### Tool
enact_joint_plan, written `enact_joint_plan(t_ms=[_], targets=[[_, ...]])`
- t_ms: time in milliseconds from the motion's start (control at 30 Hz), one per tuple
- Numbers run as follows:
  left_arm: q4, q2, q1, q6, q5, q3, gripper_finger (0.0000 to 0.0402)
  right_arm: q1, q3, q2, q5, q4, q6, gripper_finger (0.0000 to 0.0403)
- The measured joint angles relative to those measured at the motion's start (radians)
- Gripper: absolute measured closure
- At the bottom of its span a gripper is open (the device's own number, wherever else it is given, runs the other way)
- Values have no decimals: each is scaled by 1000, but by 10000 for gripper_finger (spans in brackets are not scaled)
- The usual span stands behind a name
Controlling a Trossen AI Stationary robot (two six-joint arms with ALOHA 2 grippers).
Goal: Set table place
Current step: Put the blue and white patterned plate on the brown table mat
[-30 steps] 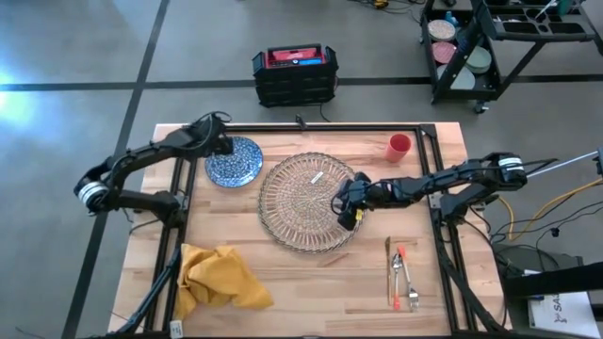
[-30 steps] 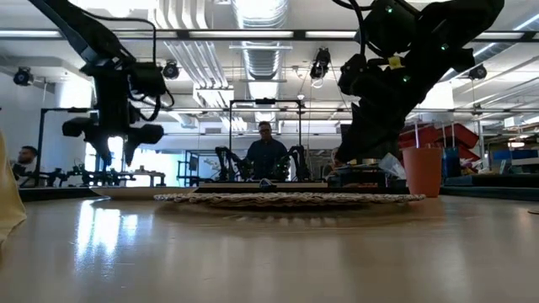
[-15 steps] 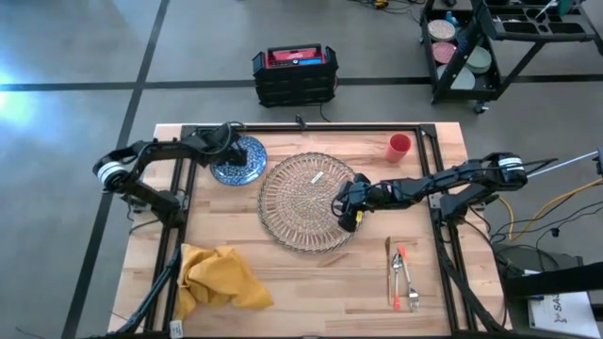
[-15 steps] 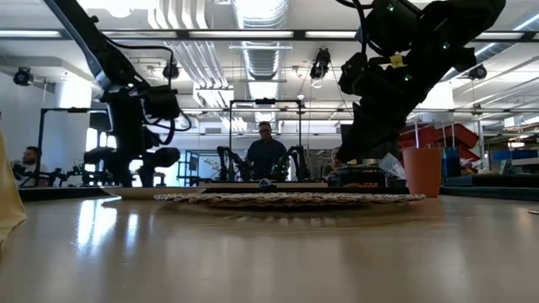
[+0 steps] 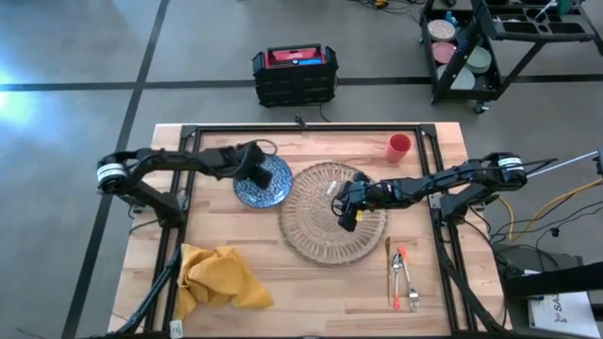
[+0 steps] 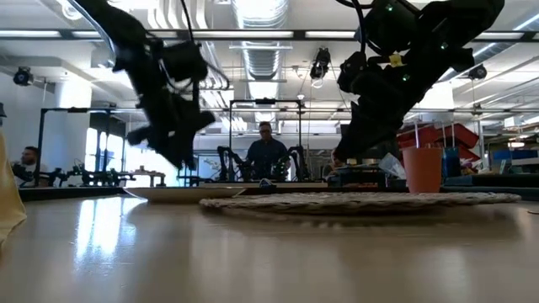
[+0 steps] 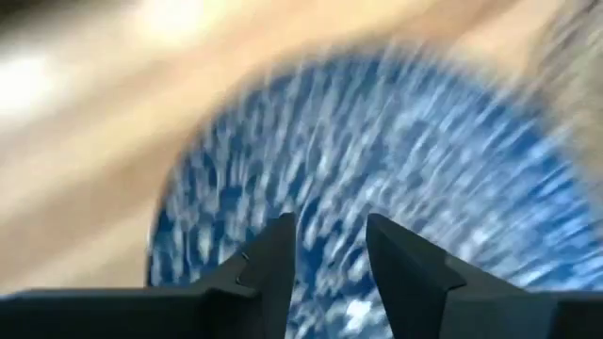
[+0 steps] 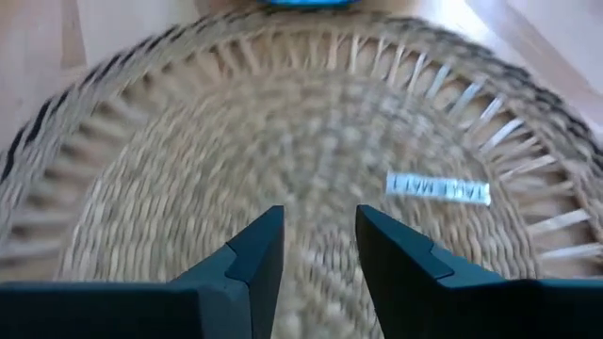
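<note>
The blue-patterned plate lies flat on the table, its right rim at the left edge of the round woven-looking charger. My left gripper is over the plate's far-left part, fingers slightly apart. My right gripper hangs open above the charger's middle, clear of it in the low view. The yellow napkin lies crumpled at the near left. The red cup stands at the far right, and the orange-handled cutlery lies at the near right. My left gripper has its two slightly parted fingertips above the plate's patterned top face. They hang clear of it, slanting down from the table's left. The plate lies flat on the table.
The black frame rail runs round the work area. Bare wood lies between the napkin and the cutlery at the near edge. A person stands in the room behind the table.
My left gripper has swept toward the table's right edge and a little nearer, and the blue plate has slid along the table with it up to the charger. The charger has slid toward the right and near edges, under my right gripper.
</note>
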State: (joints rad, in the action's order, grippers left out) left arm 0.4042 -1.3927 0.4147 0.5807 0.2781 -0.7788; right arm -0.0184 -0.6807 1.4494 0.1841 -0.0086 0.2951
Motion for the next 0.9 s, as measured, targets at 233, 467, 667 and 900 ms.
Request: enact_joint_plan(t_ms=[233, 467, 667, 900], targets=[[105, 139, 59, -96, 88, -32, 259, -8, 0, 0, -1, -2, 23, 259], [131, 111, 262, -124, -62, 13, 193, -6, 0, 2, -4, -1, 34, 246], [105, 13, 309, -137, -72, 15, 139, -6, 0, 3, -8, -2, 34, 243], [91, -109, 309, -177, -160, 20, 120, -3, 0, 6, -8, -16, 21, 254]])
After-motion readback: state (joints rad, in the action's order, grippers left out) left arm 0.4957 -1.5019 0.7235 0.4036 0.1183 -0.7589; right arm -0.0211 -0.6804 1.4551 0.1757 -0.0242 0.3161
